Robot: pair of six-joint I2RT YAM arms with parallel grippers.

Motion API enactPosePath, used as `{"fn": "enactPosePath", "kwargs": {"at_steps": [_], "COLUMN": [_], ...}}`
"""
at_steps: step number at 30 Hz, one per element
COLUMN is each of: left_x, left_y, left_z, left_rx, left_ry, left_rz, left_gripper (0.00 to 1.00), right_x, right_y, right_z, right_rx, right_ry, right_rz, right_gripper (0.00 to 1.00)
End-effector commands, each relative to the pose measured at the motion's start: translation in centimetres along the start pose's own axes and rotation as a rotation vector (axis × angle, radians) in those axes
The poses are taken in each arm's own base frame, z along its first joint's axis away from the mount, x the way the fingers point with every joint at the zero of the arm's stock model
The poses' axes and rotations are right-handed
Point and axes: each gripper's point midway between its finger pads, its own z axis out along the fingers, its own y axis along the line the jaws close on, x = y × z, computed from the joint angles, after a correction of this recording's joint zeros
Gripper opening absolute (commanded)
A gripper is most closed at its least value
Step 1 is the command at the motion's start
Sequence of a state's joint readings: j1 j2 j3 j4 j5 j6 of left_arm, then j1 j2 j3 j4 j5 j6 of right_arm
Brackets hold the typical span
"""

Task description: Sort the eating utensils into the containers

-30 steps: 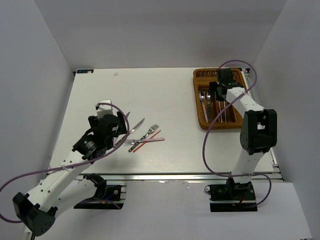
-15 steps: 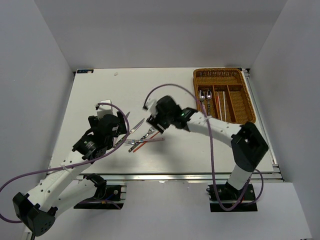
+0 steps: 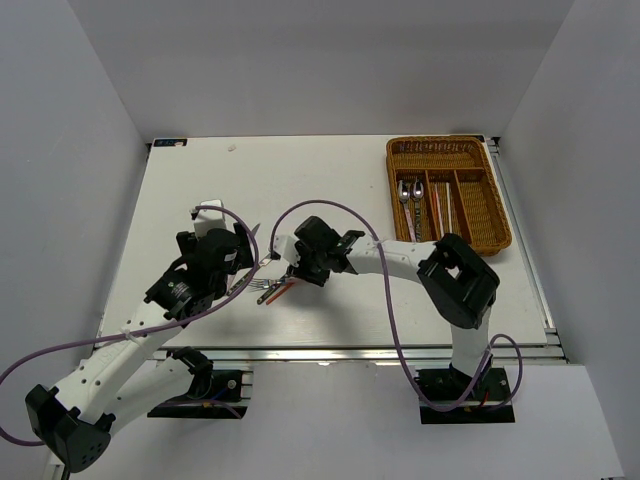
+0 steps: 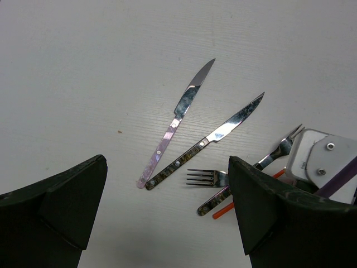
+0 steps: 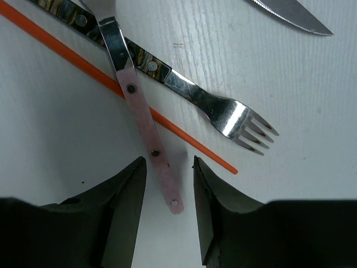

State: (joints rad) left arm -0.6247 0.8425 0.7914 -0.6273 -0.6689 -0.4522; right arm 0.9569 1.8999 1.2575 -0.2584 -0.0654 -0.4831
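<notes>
The loose utensils lie mid-table. In the right wrist view my right gripper (image 5: 169, 165) is open, its fingers either side of the end of a pink-handled fork (image 5: 146, 120) that crosses a red chopstick (image 5: 56, 43) and a dark-handled fork (image 5: 228, 117). From above, the right gripper (image 3: 296, 272) is down on this pile. My left gripper (image 4: 167, 223) is open and empty above the table, near a pink-handled knife (image 4: 174, 124) and a dark-handled knife (image 4: 207, 141). The wicker tray (image 3: 497, 200) at the back right holds two spoons (image 3: 406, 192) and chopsticks.
The right arm stretches leftward across the table from its base. The left gripper (image 3: 238, 258) hovers just left of the pile, close to the right wrist. The right wrist's white housing (image 4: 323, 162) shows at the edge of the left wrist view.
The right arm has swung from the tray across to the utensil pile and lowered, its open jaws now straddling the pink fork handle. The left arm has not moved.
</notes>
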Motion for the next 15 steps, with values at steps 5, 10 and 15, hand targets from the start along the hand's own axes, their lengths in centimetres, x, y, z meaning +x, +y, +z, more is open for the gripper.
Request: {"fn": "enactPosePath", "kwargs": {"at_steps": [5, 10, 15], "left_x": [0.1, 0.2, 0.2], "left_y": [0.0, 0.0, 0.0], "left_z": [0.1, 0.2, 0.2], "left_rx": [-0.004, -0.004, -0.003], "left_ry": [0.002, 0.006, 0.005], "left_rz": [0.004, 0.007, 0.006], "left_gripper": [0.98, 0.98, 0.98], "right_x": [-2.9, -2.3, -2.2], "right_y": [0.2, 0.3, 0.8], "right_z": [0.5, 1.5, 2.1], "right_rx": [-0.044, -0.047, -0.059], "right_ry": [-0.088, -0.068, -0.064], "right_rz": [-0.044, -0.045, -0.051], "right_gripper": [0.46, 0.35, 0.3]}}
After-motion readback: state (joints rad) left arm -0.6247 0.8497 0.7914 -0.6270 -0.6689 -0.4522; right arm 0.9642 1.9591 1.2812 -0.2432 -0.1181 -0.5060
